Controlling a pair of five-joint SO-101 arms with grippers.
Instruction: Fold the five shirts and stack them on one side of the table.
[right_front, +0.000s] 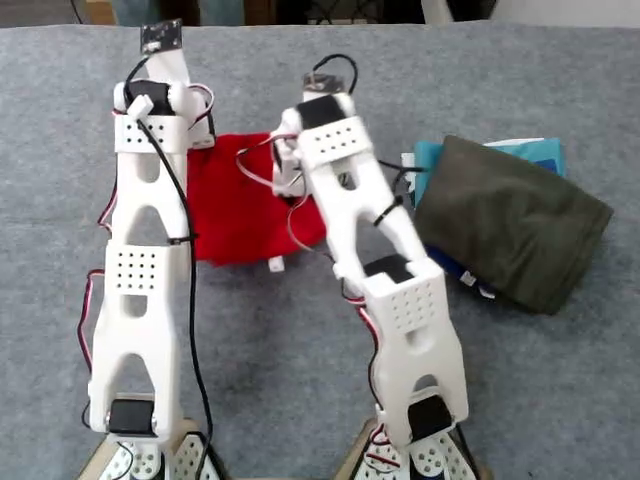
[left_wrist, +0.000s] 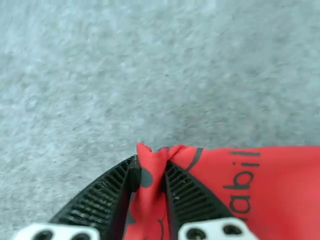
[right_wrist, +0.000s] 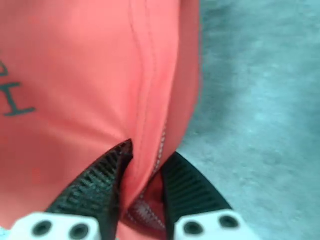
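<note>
Red cotton shirt was pinched at its top-left corner by left pincer and on its 3 o'clock edge by right pincer, at 9 o'clock of the olive-topped folded stack. Both should be moved together, cloth kept taut.

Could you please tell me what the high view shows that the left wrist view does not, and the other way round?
High view: both white arms over the table, and an olive shirt folded on top of a teal one beside them. Left wrist view: the left pincer shut on a bunched edge of the red shirt, with black print on the cloth. Shared: the red shirt and the gray table covering.
</note>
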